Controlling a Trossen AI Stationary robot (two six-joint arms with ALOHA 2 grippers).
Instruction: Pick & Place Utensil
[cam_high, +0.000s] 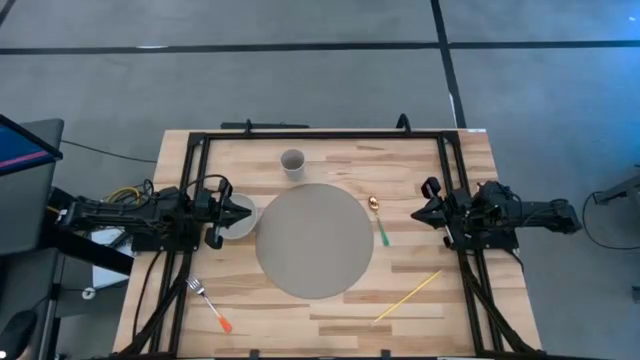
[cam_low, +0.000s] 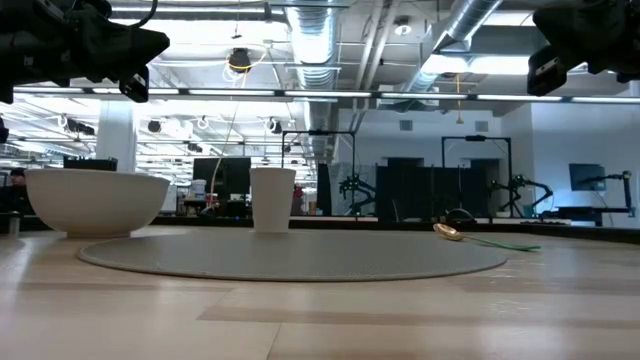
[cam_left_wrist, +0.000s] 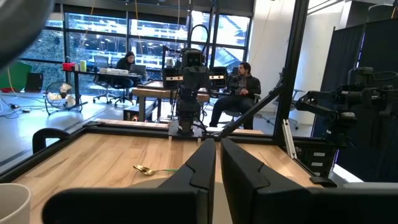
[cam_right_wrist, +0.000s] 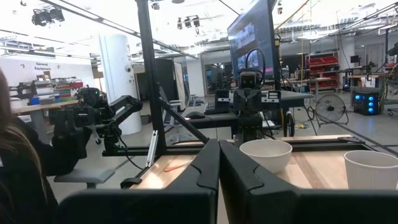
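my left claw (cam_high: 243, 212) and right claw (cam_high: 418, 213) both hang pressed together, holding nothing. the spoon (cam_high: 379, 220) lies at the mat's (cam_high: 314, 240) 3 o'clock edge; reaching unopened, my right claw could knock it away.

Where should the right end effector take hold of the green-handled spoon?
Grip the green-handled spoon on its thin green handle, near the middle, coming straight down with the fingers across the shaft. It lies flat beside the round mat, gold bowl toward the far edge; the bowl looks too wide and smooth. The right end effector is nearest.
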